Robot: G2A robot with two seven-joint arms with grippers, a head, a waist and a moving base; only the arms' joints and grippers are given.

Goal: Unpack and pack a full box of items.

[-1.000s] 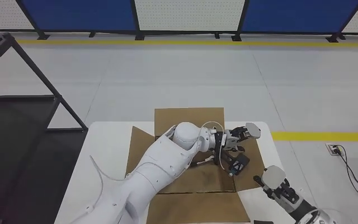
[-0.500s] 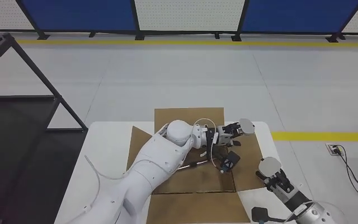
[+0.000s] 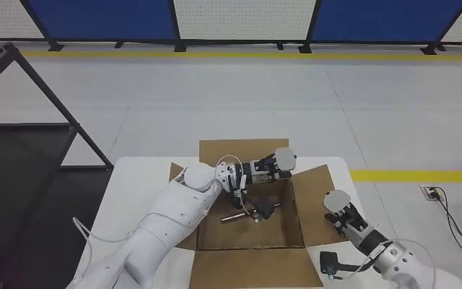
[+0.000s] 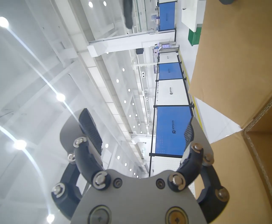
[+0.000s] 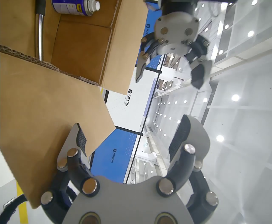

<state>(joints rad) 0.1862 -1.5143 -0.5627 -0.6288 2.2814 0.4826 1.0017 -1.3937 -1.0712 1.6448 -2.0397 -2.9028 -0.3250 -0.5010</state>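
Hovering at the box rim (image 3: pixel 299 217), left gripper (image 3: pixel 283 160) spread wide, empty (right gripper (image 3: pixel 333 204) likewise, beside a flap (image 3: pixel 317 193))

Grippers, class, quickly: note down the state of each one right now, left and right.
Left gripper: open, holding nothing.
Right gripper: open, holding nothing, one finger beside the box flap.

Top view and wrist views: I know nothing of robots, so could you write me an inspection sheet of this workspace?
Surface: white table, with the box standing on it.
Job's things: open cardboard box, flaps out; a spray can and a chrome-shafted tool lie inside.
Clutter: nothing seen.
Claws: left claw open, over the box's far side; right claw open, at one flap's corner.
Cables: floor lead.
Surroundings: blue and white partitions, yellow floor line.
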